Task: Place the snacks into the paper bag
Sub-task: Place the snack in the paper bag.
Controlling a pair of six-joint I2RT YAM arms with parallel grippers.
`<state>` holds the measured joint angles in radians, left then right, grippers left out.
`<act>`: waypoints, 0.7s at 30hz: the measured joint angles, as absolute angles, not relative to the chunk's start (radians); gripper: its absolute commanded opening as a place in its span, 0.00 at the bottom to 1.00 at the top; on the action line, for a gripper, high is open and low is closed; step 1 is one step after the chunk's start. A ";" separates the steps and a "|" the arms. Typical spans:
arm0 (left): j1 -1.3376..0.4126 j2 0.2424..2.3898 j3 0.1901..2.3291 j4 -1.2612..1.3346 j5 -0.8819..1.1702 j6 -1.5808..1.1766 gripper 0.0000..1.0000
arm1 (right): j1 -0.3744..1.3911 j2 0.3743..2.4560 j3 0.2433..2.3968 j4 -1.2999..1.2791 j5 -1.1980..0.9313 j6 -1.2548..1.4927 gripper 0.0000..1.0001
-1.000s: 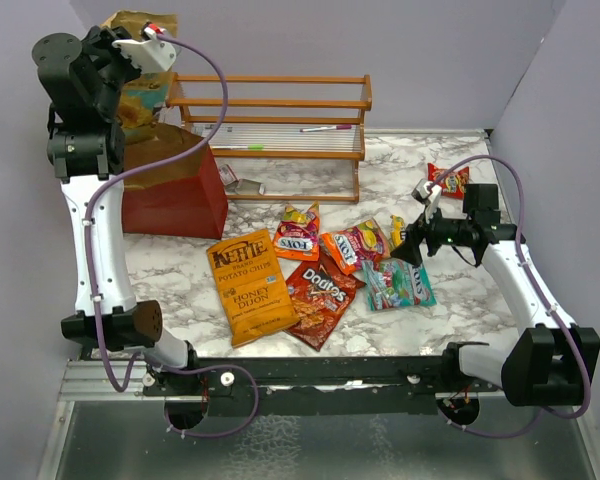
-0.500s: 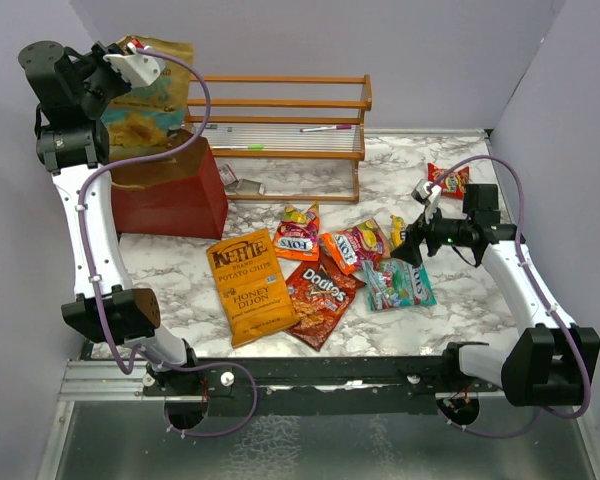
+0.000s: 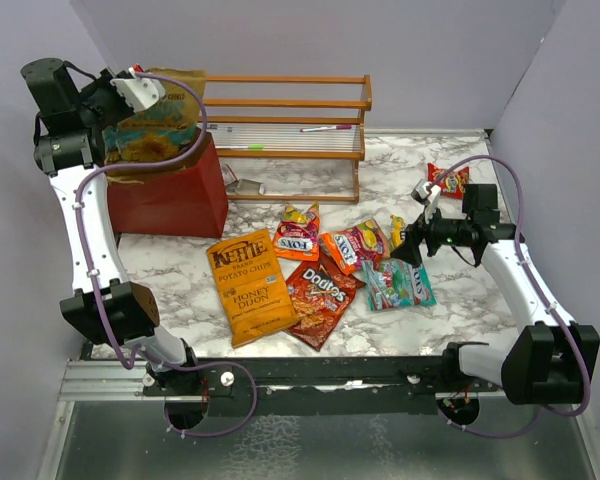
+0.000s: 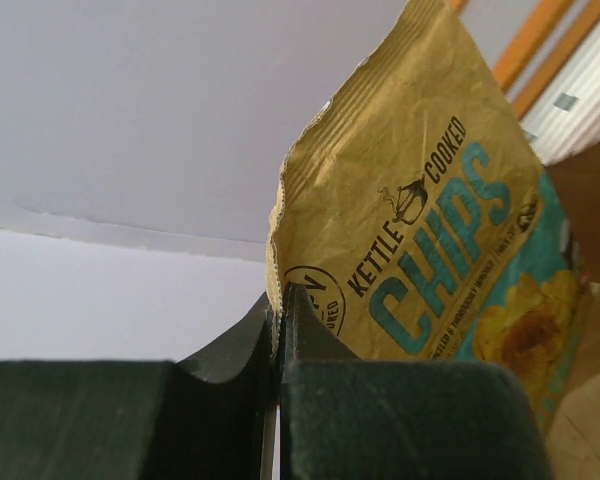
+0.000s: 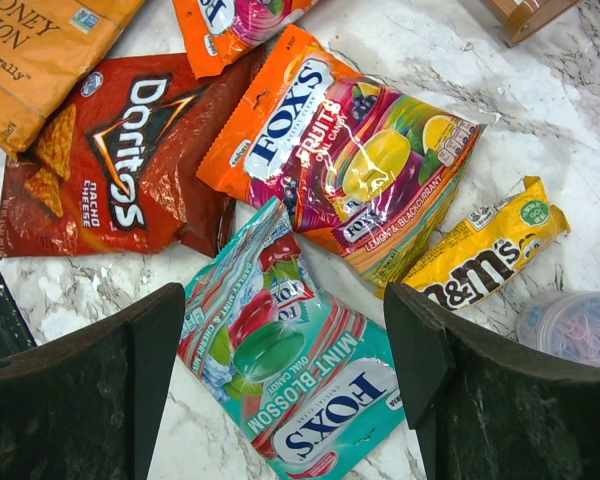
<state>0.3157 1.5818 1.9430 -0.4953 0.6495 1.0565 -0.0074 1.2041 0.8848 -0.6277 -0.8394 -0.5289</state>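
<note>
While left gripper (image 4: 279,310) pinches one chip bag (image 4: 430,220) over paper bag (image 3: 170,200), right gripper (image 5: 285,312) spread empty, seven packets (image 3: 248,285) loose.

Place: robotics lab cell.
Evidence: plain partition panels (image 3: 430,50) set from 9 to 3 o'clock; arm rail (image 3: 320,368) bolted at 6 o'clock.

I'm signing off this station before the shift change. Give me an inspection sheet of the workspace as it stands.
Surface: marble-look table, snacks scattered mid-table.
Job's things: tan-teal chip bag hangs at the red paper bag mouth; Kettle bag, Doritos bag, Fox's packs, M&M's pack, red pack lie on the table.
Clutter: wooden rack holding pens; translucent cup beside the M&M's.
Grippers: left gripper shut on the chip bag's edge; right gripper open above the teal Fox's pack.
Cables: purple cable along each arm; no snag seen.
Surroundings: plain walls on three sides.
</note>
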 measured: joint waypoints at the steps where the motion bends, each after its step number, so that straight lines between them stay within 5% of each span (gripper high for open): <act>1: 0.321 1.582 1.935 -0.510 0.665 1.066 0.00 | -0.007 1.206 0.885 -0.628 -0.839 -0.529 0.81; 21: 0.364 1.568 1.780 -0.680 0.756 1.163 0.00 | -0.007 1.237 0.884 -0.628 -0.839 -0.529 0.81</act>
